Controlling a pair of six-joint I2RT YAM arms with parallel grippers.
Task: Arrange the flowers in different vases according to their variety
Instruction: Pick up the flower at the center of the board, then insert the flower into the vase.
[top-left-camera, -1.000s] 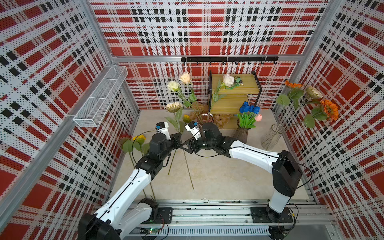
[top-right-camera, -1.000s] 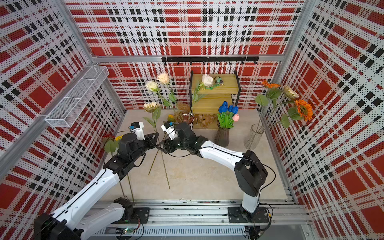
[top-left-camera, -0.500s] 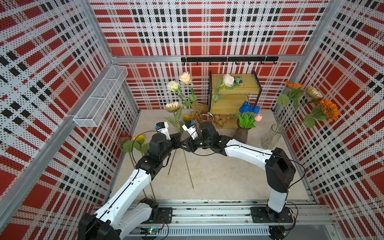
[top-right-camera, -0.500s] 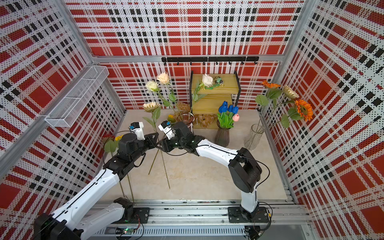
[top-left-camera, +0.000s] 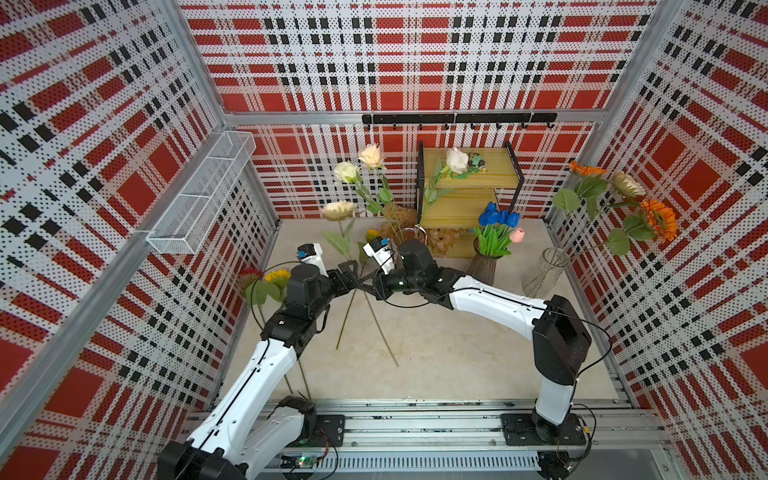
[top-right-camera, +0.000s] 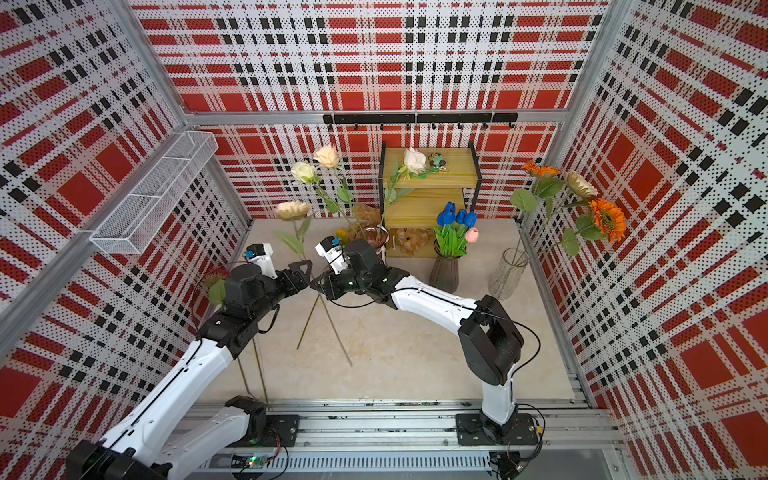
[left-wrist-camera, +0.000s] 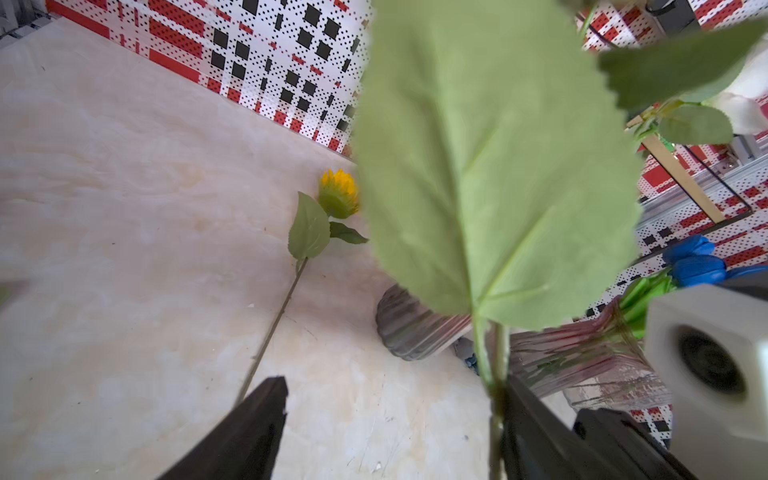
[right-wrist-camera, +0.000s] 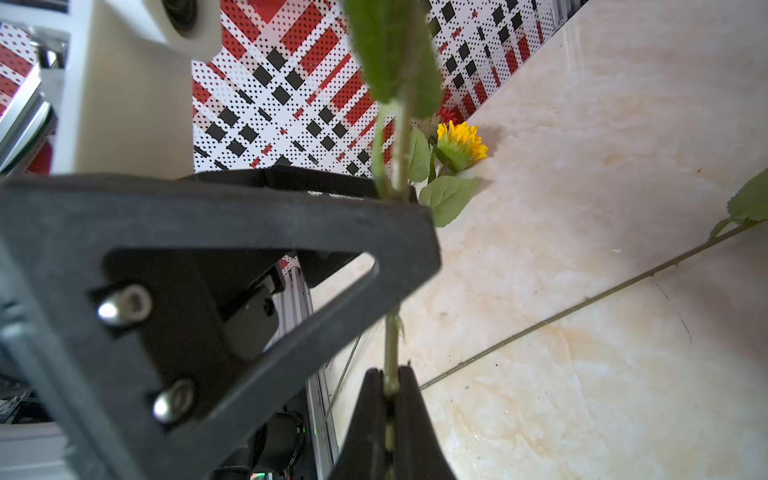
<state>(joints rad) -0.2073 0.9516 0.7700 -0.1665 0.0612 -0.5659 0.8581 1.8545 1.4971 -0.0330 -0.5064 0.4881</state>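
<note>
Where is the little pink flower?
Find the wooden shelf at the back. Just in front of it stands a dark ribbed vase holding blue tulips. The pink tulip pokes out beside them, the only one not blue.

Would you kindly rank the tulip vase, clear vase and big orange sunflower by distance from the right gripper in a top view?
1. Tulip vase, nearest the right gripper, to its right.
2. Clear vase, farther right.
3. Big orange sunflower, by the right wall.

Beige tabletop (top-left-camera: 436, 353), 3 vases (top-left-camera: 484, 268), wooden shelf (top-left-camera: 490, 178), yellow sunflower (top-left-camera: 277, 276)
</note>
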